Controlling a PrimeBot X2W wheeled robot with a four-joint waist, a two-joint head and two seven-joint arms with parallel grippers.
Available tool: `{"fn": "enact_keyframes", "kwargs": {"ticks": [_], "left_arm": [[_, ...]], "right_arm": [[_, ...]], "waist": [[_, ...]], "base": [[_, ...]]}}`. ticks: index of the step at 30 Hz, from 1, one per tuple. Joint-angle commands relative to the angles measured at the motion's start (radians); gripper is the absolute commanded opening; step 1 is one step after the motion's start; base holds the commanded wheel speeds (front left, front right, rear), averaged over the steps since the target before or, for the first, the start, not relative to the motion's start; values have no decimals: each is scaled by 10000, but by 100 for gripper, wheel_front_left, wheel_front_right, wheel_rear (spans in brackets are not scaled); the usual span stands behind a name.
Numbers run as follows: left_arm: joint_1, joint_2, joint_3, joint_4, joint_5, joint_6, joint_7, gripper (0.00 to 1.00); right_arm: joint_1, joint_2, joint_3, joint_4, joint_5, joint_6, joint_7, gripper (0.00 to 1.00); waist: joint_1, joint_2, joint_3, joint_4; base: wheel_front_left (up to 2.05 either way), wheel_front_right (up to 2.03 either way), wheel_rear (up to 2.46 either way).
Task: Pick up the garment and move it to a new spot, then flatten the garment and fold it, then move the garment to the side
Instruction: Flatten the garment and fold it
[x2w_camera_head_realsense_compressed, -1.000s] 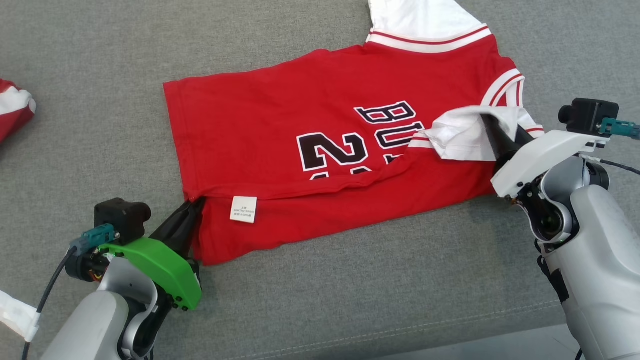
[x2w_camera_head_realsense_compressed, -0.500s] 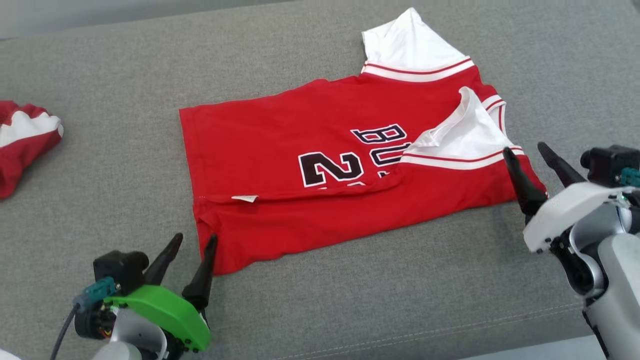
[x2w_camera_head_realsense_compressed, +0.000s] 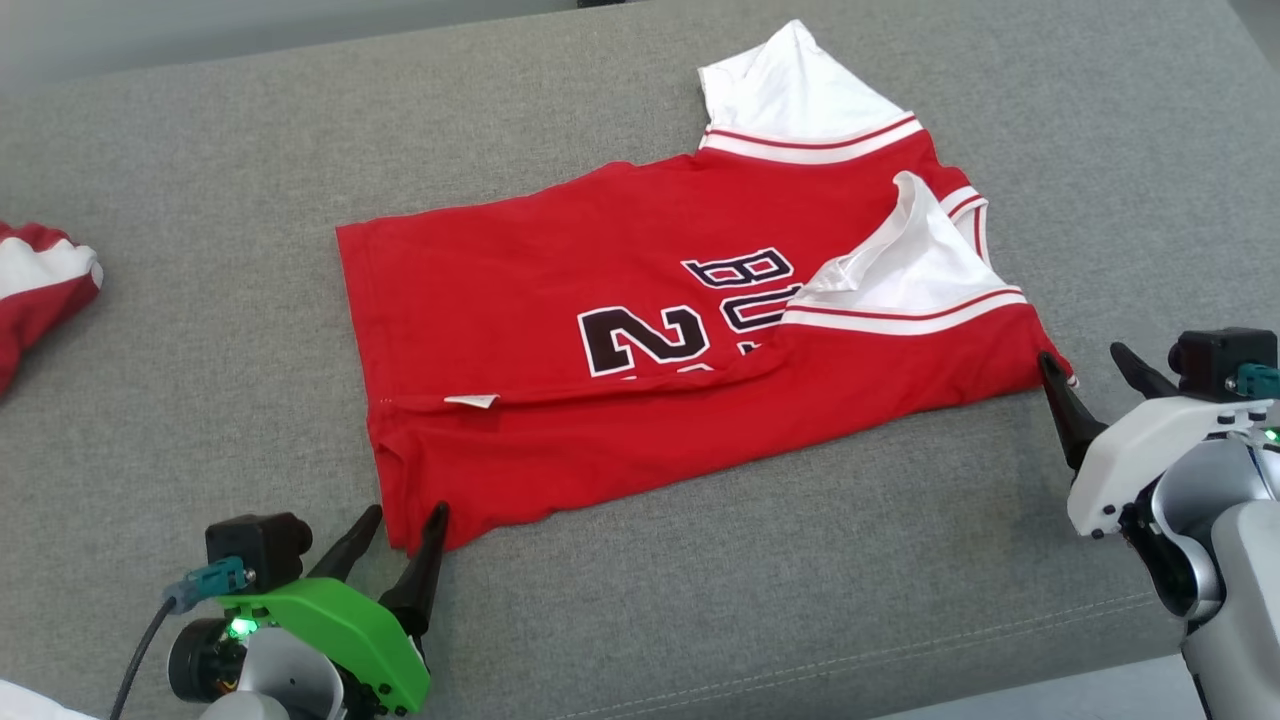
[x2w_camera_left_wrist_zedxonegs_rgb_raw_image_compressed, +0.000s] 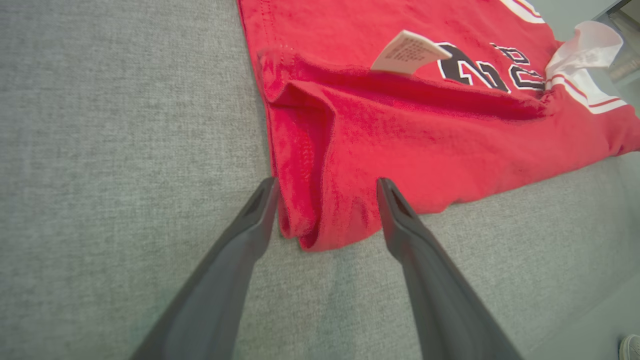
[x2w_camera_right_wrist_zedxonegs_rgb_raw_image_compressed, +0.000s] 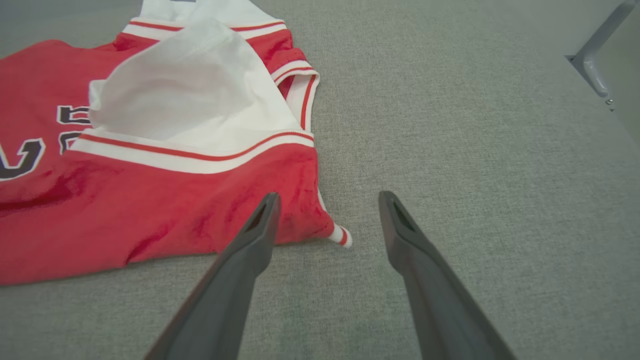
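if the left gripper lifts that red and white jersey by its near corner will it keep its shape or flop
Probably floppy: the red and white fabric jersey lies in soft folds by the open left gripper, so a lifted corner should drape. Likely light, being thin. The grey woven surface may grip it when dragged.

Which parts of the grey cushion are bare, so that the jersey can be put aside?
Bare: the wide patch between the jersey and the other red garment at the left; the strip behind the jersey; the cushion to its right. Crowded: the jersey's near corners, where the open left gripper and right gripper stand.
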Motion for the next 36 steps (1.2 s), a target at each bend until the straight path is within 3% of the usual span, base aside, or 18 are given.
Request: {"fn": "enact_keyframes", "kwargs": {"ticks": [1, 9, 10, 11, 12, 13, 14, 15, 16, 25, 31, 36], "left_arm": [[-242, 78, 36, 39, -87, -65, 59, 100], [-645, -35, -299, 329, -333, -359, 795, 100], [-644, -48, -348, 373, -383, -417, 871, 79], [-641, -59, -387, 416, -430, -441, 939, 51], [-639, -29, -447, 475, -412, -489, 997, 42], [-629, 6, -505, 524, -410, -552, 1033, 24], [-582, 4, -556, 558, -479, -628, 1105, 0], [-536, 15, -637, 584, -544, -736, 1196, 0], [-494, 41, -727, 591, -605, -861, 1308, 0], [-332, 768, -363, 85, -1019, -1041, 1711, 0], [456, 1682, -114, -1055, -1314, -815, 2302, 0], [1273, 1948, -135, -1818, -1575, -549, 2640, 0]], "right_arm": [[-245, 72, -37, 129, -195, 0, 60, 100], [-946, 322, 86, 1143, -410, -1, 576, 100], [-987, 369, 99, 1293, -350, -1, 671, 100], [-1016, 390, 127, 1405, -280, -1, 763, 100], [-1023, 385, 210, 1500, -218, 0, 840, 100], [-1009, 405, 292, 1599, -55, 0, 942, 100], [-979, 427, 387, 1673, 142, 3, 1054, 56], [-965, 431, 458, 1712, 341, 5, 1130, 11], [-940, 392, 537, 1730, 562, 5, 1219, 0], [-475, -757, 999, 730, 2313, -8, 1926, 0], [569, -1666, 1158, -704, 3405, -9, 3123, 0], [1311, -1740, 1213, -1257, 3716, -8, 3842, 0]], "waist": [[0, 77, 378, 96], [0, 77, 905, 299], [0, 77, 921, 322], [0, 77, 929, 344], [0, 77, 928, 365], [0, 77, 915, 373], [0, 77, 885, 376], [0, 77, 858, 375], [0, 77, 815, 376], [0, 77, 85, 302], [0, 77, -76, 168], [0, 77, 257, 55]], "base": [[0, 0, 0], [0, 0, 0], [0, 0, 0], [0, 0, 0], [0, 0, 0], [0, 0, 0], [0, 0, 0], [0, 0, 0], [0, 0, 0], [0, 0, 0], [0, 0, 0], [0, 0, 0]]}}
